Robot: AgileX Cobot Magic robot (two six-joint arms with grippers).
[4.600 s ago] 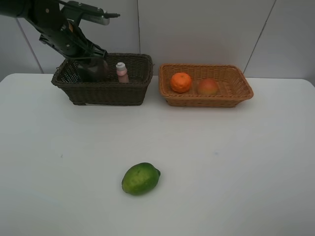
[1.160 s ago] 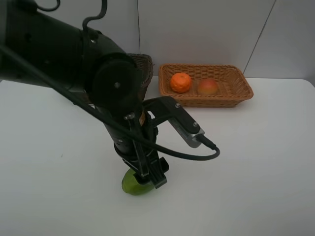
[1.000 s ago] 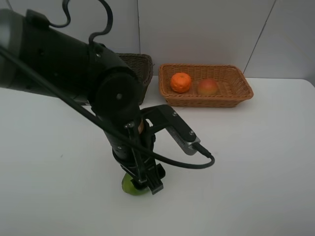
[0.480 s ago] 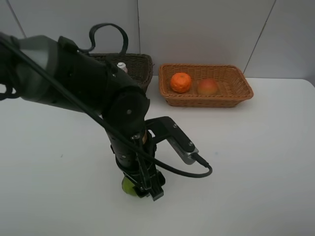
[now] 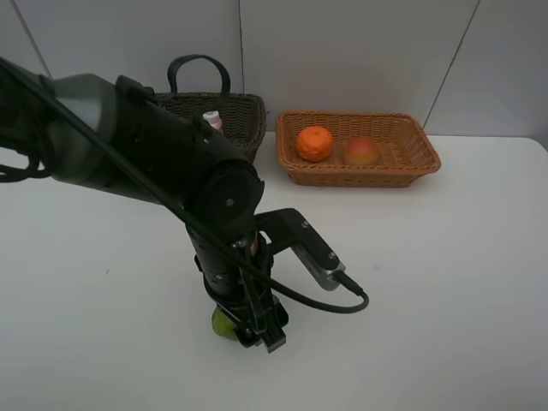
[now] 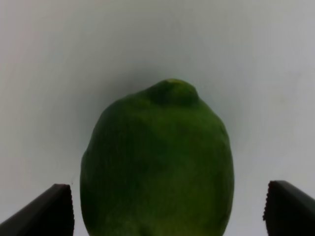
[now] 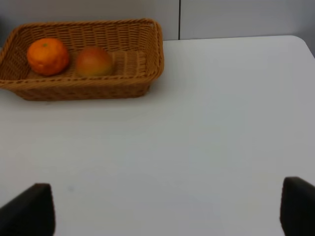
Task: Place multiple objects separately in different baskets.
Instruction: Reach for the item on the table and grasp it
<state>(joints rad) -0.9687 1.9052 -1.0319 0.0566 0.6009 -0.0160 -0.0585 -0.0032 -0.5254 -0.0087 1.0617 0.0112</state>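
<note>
The green citrus-like fruit (image 5: 222, 324) lies on the white table, mostly hidden under my left arm; in the left wrist view it (image 6: 157, 162) sits between my open left gripper's (image 6: 167, 209) fingertips (image 6: 49, 209), which stand apart from it. The orange (image 5: 314, 143) and the peach-like fruit (image 5: 362, 151) lie in the light tan basket (image 5: 411, 167); both also show in the right wrist view, orange (image 7: 47, 56) and peach (image 7: 94, 61). The pink bottle's cap (image 5: 210, 117) peeks from the dark brown basket (image 5: 242, 116). The pump bottle and cup are hidden. My right gripper (image 7: 167, 211) is open over bare table.
My left arm (image 5: 154, 171) reaches across the table's left half, with a cable (image 5: 342, 304) looping to its right. The tan basket (image 7: 123, 86) stands at the back near the wall. White table (image 5: 445, 282) extends to the right.
My left arm swung from the dark basket to the green fruit and lowered over it; in the last second it sank further, fingers on either side of the fruit.
</note>
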